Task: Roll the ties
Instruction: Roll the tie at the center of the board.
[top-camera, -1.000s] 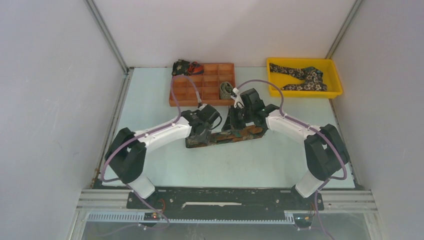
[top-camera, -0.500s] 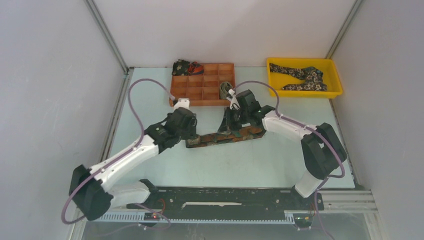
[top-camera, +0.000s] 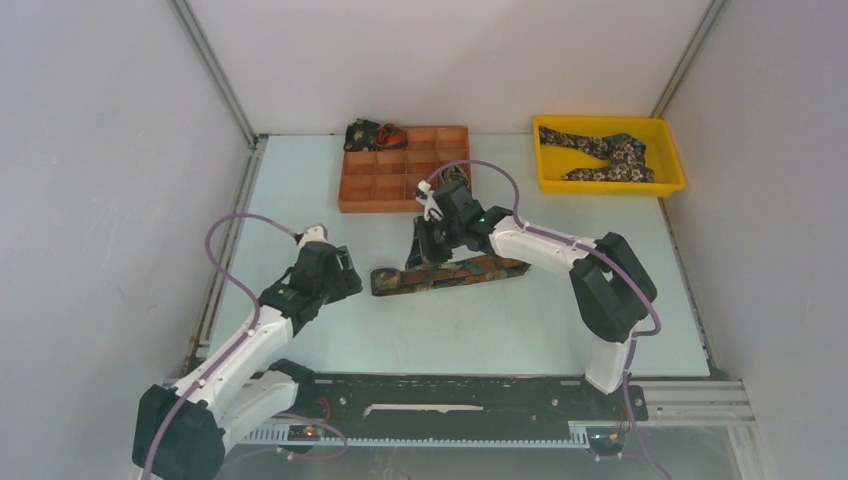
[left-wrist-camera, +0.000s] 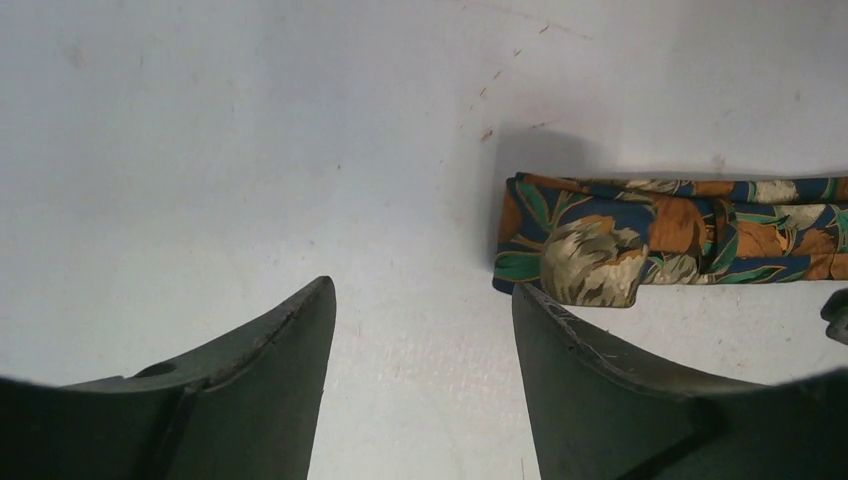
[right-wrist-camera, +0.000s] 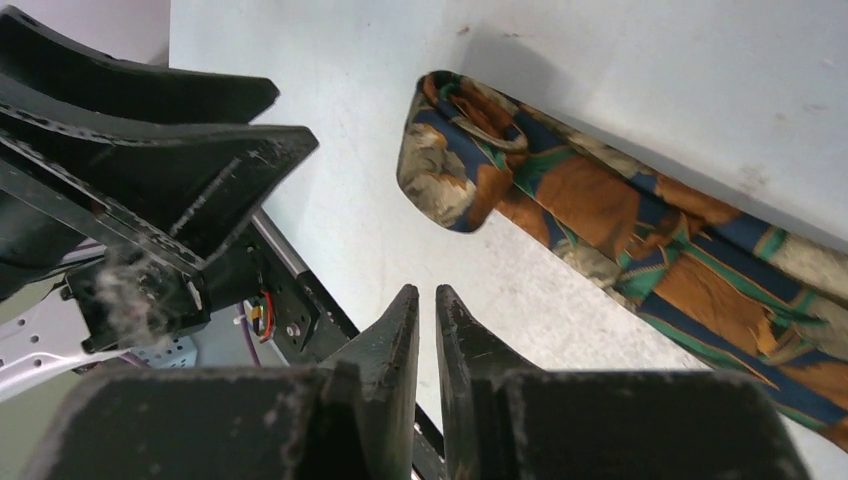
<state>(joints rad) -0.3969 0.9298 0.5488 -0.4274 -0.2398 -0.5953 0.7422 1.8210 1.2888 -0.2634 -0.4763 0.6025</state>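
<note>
Rust, navy and green leafy tie (top-camera: 450, 273), dark floral tie (top-camera: 608, 150) in yellow bin (top-camera: 612, 187), orange tray (top-camera: 372, 207), pale green desk (top-camera: 480, 325).

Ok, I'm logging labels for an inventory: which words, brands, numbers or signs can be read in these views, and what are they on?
None: no view shows readable text.
The orange compartment tray, the yellow plastic bin and the folded rust, blue and green leaf-print tie show only colour or pattern.
The black mounting plate at the arms' bases bears no lettering that can be made out.
</note>
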